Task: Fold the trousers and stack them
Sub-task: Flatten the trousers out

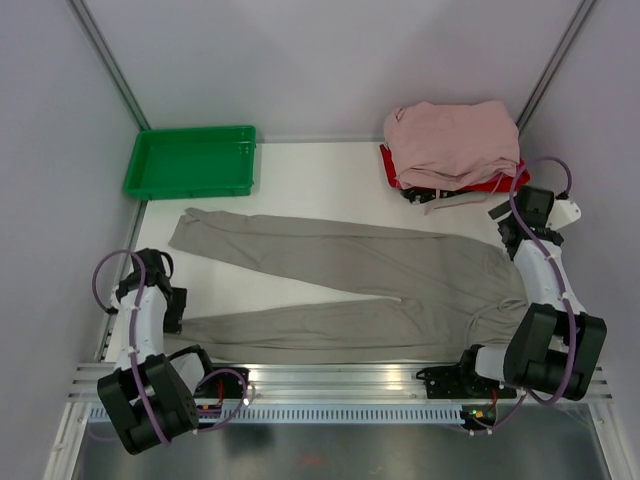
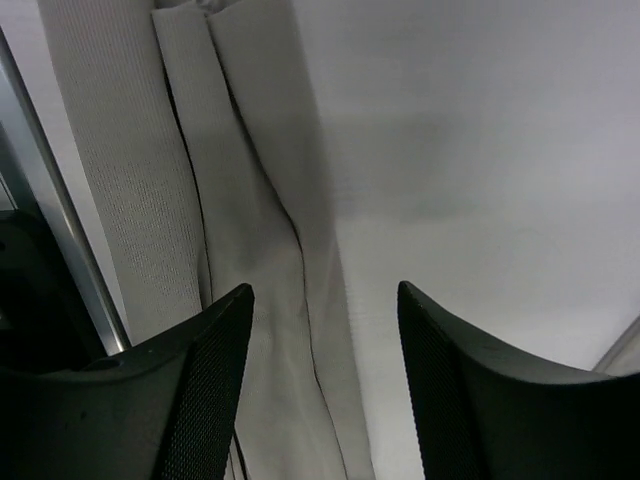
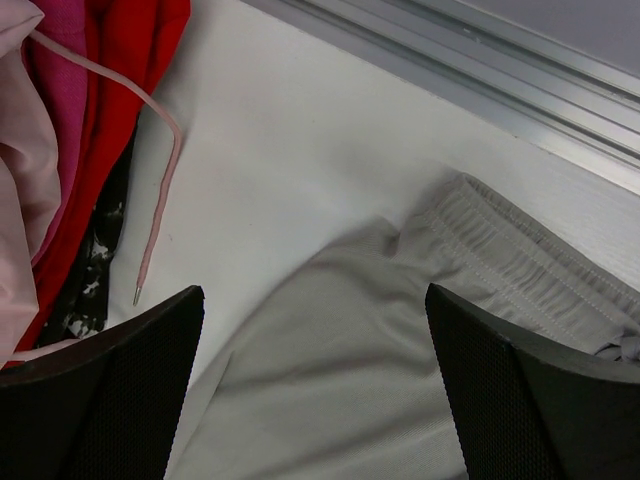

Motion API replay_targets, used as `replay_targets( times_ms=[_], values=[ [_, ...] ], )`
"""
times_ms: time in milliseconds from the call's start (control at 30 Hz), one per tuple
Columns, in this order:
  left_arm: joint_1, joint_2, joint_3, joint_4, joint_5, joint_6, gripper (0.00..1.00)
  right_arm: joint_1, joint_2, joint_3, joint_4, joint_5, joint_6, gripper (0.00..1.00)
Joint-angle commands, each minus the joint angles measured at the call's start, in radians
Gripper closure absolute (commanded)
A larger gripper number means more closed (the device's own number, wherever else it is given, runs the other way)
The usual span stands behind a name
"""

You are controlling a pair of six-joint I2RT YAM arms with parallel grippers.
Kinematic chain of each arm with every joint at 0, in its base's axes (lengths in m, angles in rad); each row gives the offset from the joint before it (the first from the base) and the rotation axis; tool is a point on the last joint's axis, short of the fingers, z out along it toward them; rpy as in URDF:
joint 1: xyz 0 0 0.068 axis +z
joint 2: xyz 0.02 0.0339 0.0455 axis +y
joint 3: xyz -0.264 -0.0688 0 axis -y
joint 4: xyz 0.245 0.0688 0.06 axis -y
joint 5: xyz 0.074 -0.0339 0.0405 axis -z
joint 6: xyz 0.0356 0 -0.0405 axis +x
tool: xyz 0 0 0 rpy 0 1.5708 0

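**A:** Where do we find the long taupe soft-fabric trousers [image 1: 400,270]?

**B:** We see them spread flat and unfolded on the white desk [image 1: 320,175], reaching from the left fingers [image 2: 225,340] across to the right fingers [image 3: 165,340]. The gathered waistband [image 3: 520,250] lies right below the right fingers. The near leg, close to its end, lies below the left fingers.

**A:** How do we read the left fingers?

**B:** We see them apart, with a clear gap and nothing clamped. The leg's fabric runs lengthwise below that gap, nearer the finger on the left of the wrist view. Bare desk shows by the other finger. We cannot tell whether the tips touch the cloth.

**A:** And the right fingers?

**B:** They are spread wide and hold nothing, above the corner of the waistband. Off to one side of them we see a heap of pale pink garments [image 1: 450,140] on a red cloth [image 3: 150,40]. A thin pink cord [image 3: 165,170] trails from the heap onto the desk, apart from the trousers.

**A:** Anything else we can place?

**B:** A shallow green plastic tray [image 1: 190,165] sits well beyond the left fingers, at the far side of the desk. The end of the far leg lies between that tray and those fingers.
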Motion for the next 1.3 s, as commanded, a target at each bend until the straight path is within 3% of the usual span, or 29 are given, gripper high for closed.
replay_targets(
  times_ms=[0, 233, 300, 533, 600, 867, 1133, 1167, 1200, 1233, 1267],
  values=[
    [-0.001, 0.020, -0.044, 0.037, -0.043, -0.125, 0.36, 0.001, 0.049, 0.088, 0.016, -0.042, 0.021, 0.02],
    [-0.001, 0.026, -0.114, 0.128, -0.005, -0.117, 0.41, 0.001, 0.071, 0.156, -0.016, -0.022, -0.021, 0.02],
    [-0.001, 0.022, -0.119, 0.128, -0.025, -0.097, 0.48, 0.001, 0.076, 0.157, -0.030, -0.025, -0.016, 0.02],
    [-0.001, -0.012, -0.099, 0.142, -0.068, -0.061, 0.92, 0.001, 0.096, 0.176, -0.066, -0.042, -0.022, 0.02],
    [-0.001, -0.029, -0.084, 0.165, -0.061, -0.036, 0.98, 0.001, 0.091, 0.174, -0.059, -0.040, -0.025, 0.02],
    [0.000, -0.009, -0.018, 0.315, -0.058, 0.119, 0.98, 0.001, 0.059, 0.127, -0.043, -0.032, -0.015, 0.02],
    [-0.003, 0.083, 0.001, 0.507, 0.100, 0.323, 0.97, 0.001, 0.040, 0.104, -0.046, -0.026, -0.012, 0.02],
    [-0.001, 0.092, 0.004, 0.496, 0.088, 0.329, 0.93, 0.001, 0.039, 0.102, -0.046, -0.028, -0.012, 0.02],
    [-0.001, 0.095, 0.016, 0.482, 0.074, 0.331, 0.72, 0.001, 0.039, 0.104, -0.046, -0.028, -0.010, 0.02],
    [-0.003, 0.095, 0.022, 0.470, 0.064, 0.341, 0.59, 0.001, 0.039, 0.104, -0.046, -0.028, -0.010, 0.02],
    [0.000, 0.094, 0.030, 0.458, 0.041, 0.347, 0.37, 0.001, 0.039, 0.105, -0.047, -0.029, -0.010, 0.02]
  ],
)
